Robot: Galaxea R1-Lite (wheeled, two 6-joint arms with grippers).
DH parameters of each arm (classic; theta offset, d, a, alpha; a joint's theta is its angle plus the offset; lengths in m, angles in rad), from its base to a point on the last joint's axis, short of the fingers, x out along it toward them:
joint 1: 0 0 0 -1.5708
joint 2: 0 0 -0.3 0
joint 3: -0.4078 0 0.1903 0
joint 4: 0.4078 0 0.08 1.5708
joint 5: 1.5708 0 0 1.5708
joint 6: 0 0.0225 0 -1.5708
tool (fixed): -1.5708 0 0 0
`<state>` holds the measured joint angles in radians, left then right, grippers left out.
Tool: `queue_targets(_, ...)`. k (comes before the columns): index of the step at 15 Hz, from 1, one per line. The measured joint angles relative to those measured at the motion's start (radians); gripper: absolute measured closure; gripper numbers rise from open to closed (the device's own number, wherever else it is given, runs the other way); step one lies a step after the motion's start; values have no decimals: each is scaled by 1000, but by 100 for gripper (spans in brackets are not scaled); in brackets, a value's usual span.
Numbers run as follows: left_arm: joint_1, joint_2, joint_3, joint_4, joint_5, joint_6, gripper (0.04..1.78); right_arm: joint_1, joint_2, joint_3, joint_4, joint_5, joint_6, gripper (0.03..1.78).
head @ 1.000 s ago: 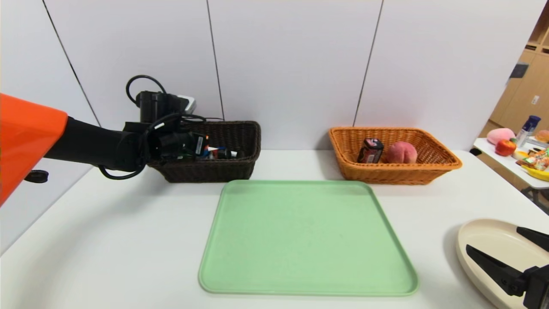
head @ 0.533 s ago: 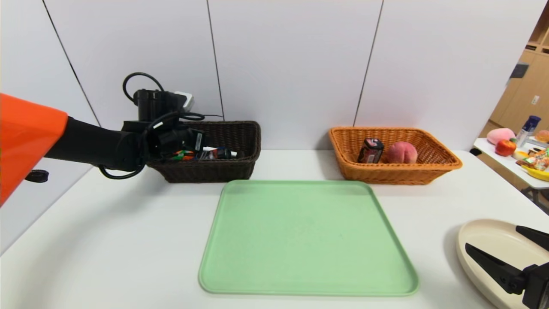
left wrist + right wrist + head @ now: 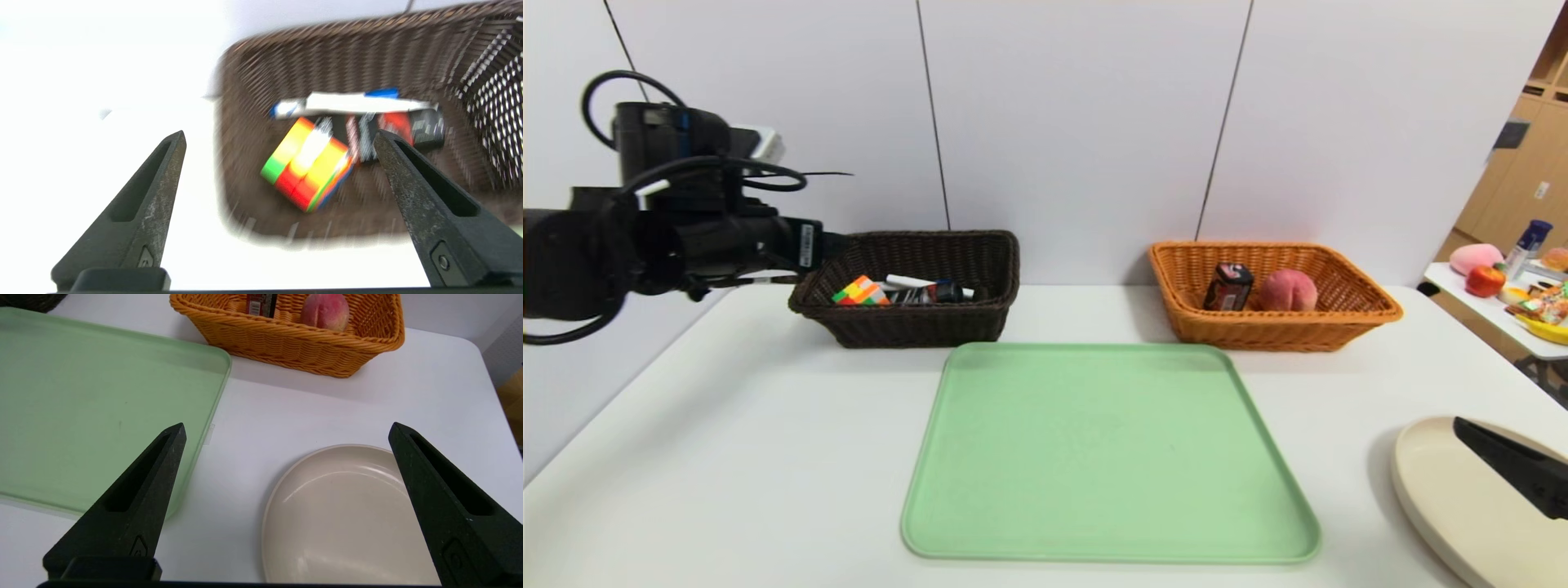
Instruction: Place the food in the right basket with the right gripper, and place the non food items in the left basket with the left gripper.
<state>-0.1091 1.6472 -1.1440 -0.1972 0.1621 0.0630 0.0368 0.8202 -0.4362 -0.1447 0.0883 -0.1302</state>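
Note:
The dark brown left basket (image 3: 915, 328) holds the non food items: a multicoloured puzzle cube (image 3: 860, 291), a white marker (image 3: 913, 282) and a black tube (image 3: 949, 291). My left gripper (image 3: 280, 132) hangs open and empty above and to the left of that basket; the cube (image 3: 306, 169) lies loose below it. The orange right basket (image 3: 1274, 331) holds the food: a peach (image 3: 1288, 291) and a dark pink-labelled container (image 3: 1228, 287). My right gripper (image 3: 287, 424) is open and empty low over a cream plate (image 3: 347, 514) at the near right.
A bare green tray (image 3: 1107, 457) lies in the middle of the white table. The cream plate (image 3: 1433, 474) sits at the near right edge. A side table (image 3: 1503, 310) with toys stands off to the right. A white wall runs behind the baskets.
My left arm has drawn back up and leftward out of the dark basket, its jaws opening and the cube left inside. The right gripper slipped slightly toward the near right corner.

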Motion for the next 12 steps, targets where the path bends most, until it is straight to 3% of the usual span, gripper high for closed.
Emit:
queue_targets(3,26,-241,209,7,27,-9,17,-4,-138,-157,324,1,1,10)
queue_targets(6,37,-492,421,9,76,14,15,-11,-292,-194,539,4,2,10)
queue_targets(12,56,-948,790,17,77,44,14,-15,-553,-131,709,8,1,10)
